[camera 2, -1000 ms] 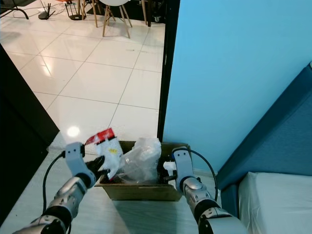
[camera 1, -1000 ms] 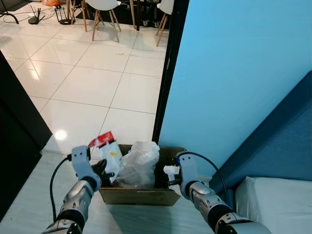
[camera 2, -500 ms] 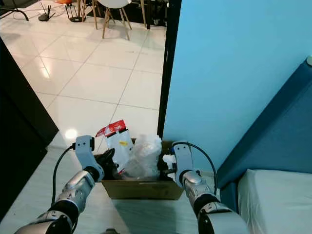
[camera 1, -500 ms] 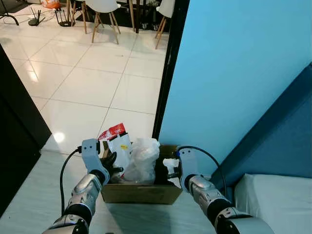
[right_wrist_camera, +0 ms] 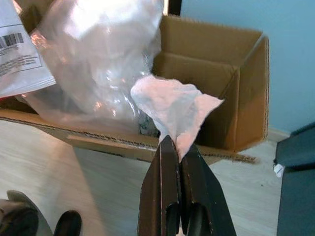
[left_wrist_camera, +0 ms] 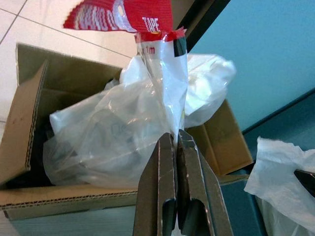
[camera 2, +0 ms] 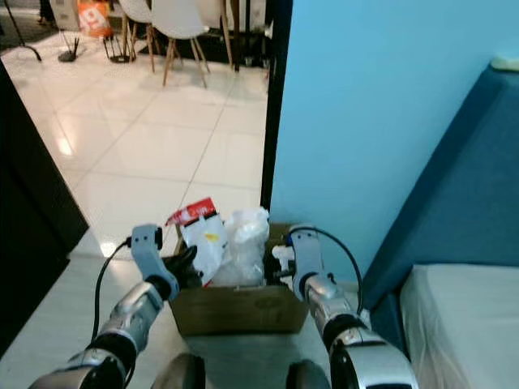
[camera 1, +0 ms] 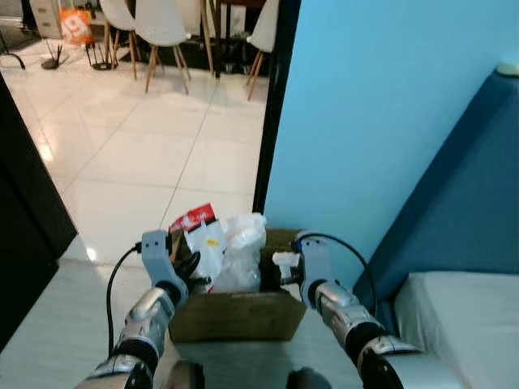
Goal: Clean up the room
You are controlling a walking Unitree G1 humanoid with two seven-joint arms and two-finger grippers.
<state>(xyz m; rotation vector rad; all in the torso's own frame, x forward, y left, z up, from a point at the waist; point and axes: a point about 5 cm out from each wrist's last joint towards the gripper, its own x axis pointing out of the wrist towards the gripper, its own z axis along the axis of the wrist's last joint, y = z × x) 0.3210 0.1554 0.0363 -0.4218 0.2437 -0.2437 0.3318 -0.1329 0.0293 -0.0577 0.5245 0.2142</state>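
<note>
An open cardboard box (camera 1: 237, 317) stands on the floor by the blue wall, stuffed with a crumpled clear plastic bag (camera 1: 241, 259). My left gripper (camera 1: 193, 271) is over the box's left side, shut on a white packet with a red header (left_wrist_camera: 147, 29); that packet (camera 1: 201, 235) stands up out of the box. My right gripper (camera 1: 285, 271) is over the box's right side, shut on a crumpled white tissue (right_wrist_camera: 173, 109), which hangs above the box's opening.
A blue wall (camera 1: 381, 121) and a black door frame (camera 1: 276, 105) rise behind the box. A dark blue sofa (camera 1: 462, 211) with a white cushion (camera 1: 462, 316) is at the right. White chairs (camera 1: 154, 32) stand on the tiled floor far back. A black panel (camera 1: 24, 203) is at the left.
The camera has tilted and moved closer. My left gripper has carried the red-headed packet rightward, from beside the box to over it. The right gripper still holds the tissue over the box.
</note>
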